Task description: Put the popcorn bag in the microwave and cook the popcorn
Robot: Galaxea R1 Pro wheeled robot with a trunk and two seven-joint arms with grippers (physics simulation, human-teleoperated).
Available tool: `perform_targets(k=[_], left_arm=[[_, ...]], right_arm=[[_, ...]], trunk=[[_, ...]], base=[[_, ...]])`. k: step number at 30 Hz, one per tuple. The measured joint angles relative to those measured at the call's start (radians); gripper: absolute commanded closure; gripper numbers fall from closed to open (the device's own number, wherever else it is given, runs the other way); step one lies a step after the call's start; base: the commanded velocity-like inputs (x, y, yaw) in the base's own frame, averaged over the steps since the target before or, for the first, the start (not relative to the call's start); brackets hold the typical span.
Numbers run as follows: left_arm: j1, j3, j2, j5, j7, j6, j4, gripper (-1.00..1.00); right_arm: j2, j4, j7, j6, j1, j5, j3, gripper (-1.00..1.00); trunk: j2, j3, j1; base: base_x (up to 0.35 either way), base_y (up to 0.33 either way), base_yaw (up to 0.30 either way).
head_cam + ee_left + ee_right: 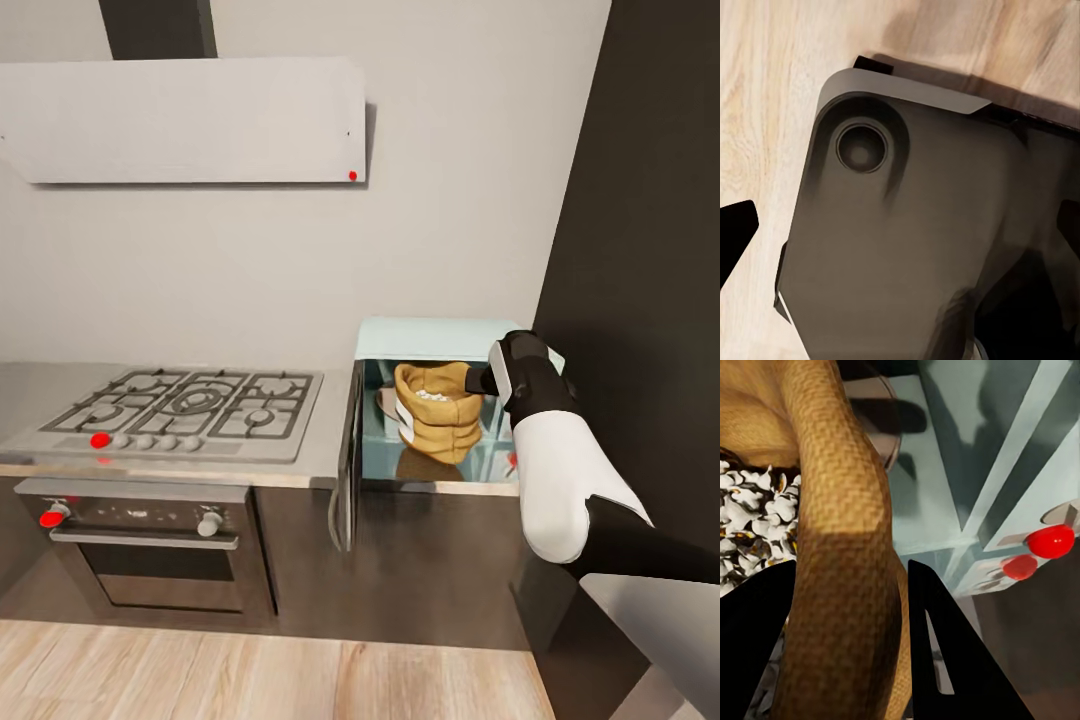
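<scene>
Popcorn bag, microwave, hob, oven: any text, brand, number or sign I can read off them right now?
No readable text in these views.
Popcorn bag: white label patch, nothing legible on it.
Microwave: no lettering visible; red round marks in the right wrist view carry no signs.
Hob: plain knobs, one red.
Oven: panel marks too small and blurred to read.
Hood: red dot, no words.

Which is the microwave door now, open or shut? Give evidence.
Open: the microwave door swings outward at its left, and the popcorn bag stands visible inside.
</scene>
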Motion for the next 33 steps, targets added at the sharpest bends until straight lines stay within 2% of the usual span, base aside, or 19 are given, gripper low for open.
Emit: perform_targets(k=[6, 20, 33], left_arm=[[0.0, 0.0, 0.0, 0.0, 0.0, 0.0, 0.0, -1.0], [0.0, 0.0, 0.0, 0.0, -0.001, 0.0, 0.0, -1.0], [0.0, 0.0, 0.0, 0.0, -0.001, -0.001, 0.0, -1.0]], right_arm=[[0.001, 0.0, 0.0, 0.0, 0.0, 0.0, 0.0, 1.0], [-0.002, 0.0, -0.002, 0.0, 0.0, -0.001, -0.002, 1.0], [-0.016, 0.034, -0.008, -0.001, -0.001, -0.015, -0.003, 1.0]], trunk=[[0.0, 0.0, 0.0], [0.0, 0.0, 0.0], [0.0, 0.0, 0.0]], base=[[0.054, 0.003, 0.0], [0.261, 0.089, 0.0], [0.019, 0.004, 0.0]])
